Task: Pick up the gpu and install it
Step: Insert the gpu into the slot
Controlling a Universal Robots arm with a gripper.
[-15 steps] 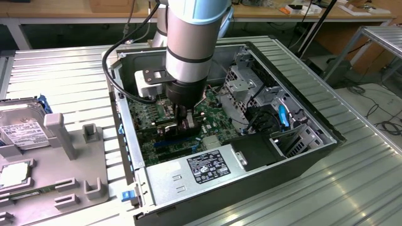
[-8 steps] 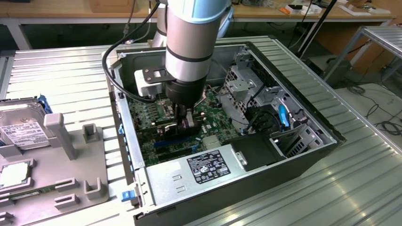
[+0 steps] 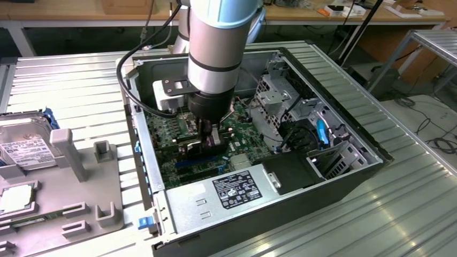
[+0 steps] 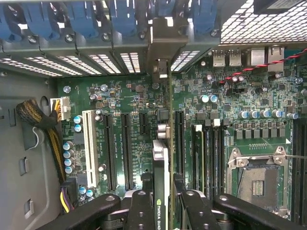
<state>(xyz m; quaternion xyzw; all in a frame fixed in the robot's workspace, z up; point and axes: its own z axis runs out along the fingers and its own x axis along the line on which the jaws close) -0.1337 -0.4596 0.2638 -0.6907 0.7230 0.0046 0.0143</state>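
The gpu (image 4: 161, 155) stands on edge between my fingers (image 4: 141, 203), a thin dark card with a green-labelled part near the grip. Its silvery bracket (image 4: 165, 45) reaches the slotted rear wall of the case. My gripper (image 4: 165, 194) is shut on the card, deep inside the open computer case (image 3: 343, 134). The card runs along the green motherboard (image 4: 134, 110), between the black expansion slots (image 4: 125, 148) and the memory slots (image 4: 199, 153). Whether its lower edge sits in a slot I cannot tell. In the exterior view the gripper (image 3: 213, 140) hangs low over the board, and the card is mostly hidden by it.
A row of blue latches (image 4: 81, 19) lines the rear wall. A white slot (image 4: 89, 148), a bare CPU socket (image 4: 259, 177) and a yellow-black cable bundle (image 4: 38, 120) are on or beside the board. The power supply (image 3: 228, 195) fills the case's near end. A hard drive (image 3: 21, 144) and grey fixture (image 3: 68, 155) lie outside.
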